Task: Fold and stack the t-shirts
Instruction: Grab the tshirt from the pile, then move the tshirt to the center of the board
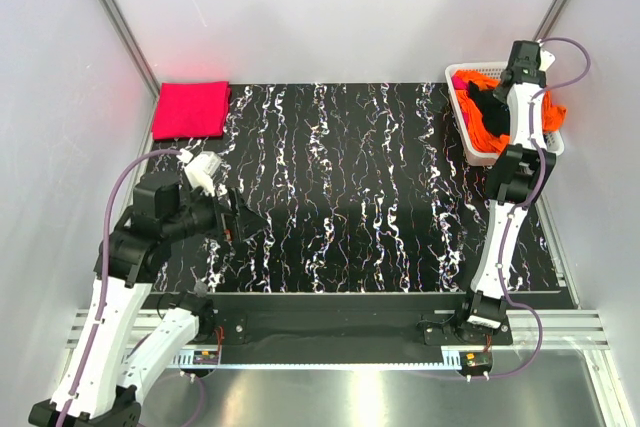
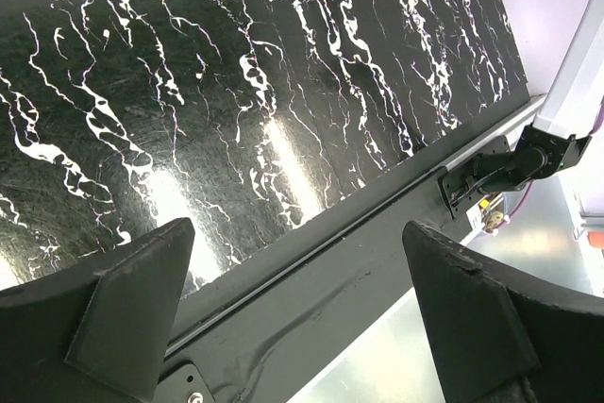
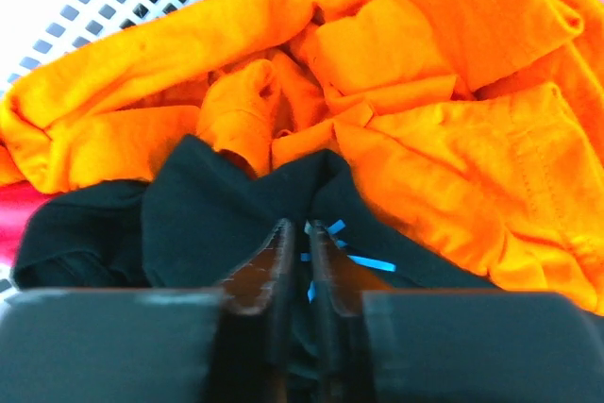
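At the far left corner of the table a red-pink shirt lies folded into a flat rectangle, its outer side close to the table's left edge. Nearer the front, the left gripper hangs above the marbled black top. Its fingers are spread wide with nothing between them, and the front rail runs just below. From there the middle of the table is bare surface all the way across to the right.

At the far right corner a white basket sits close to the right edge and the wall. An orange shirt is crumpled inside in loose folds, and some of it spills over the basket's right rim. A black shirt is bunched beside it, with a few pale-blue strokes of print showing. The right gripper reaches down into the basket, its fingers drawn nearly together and pinching a raised fold of the black shirt.

From above, the right arm covers much of the basket. A sliver of pink cloth shows at the left edge of the right wrist view, too little to tell its shape.
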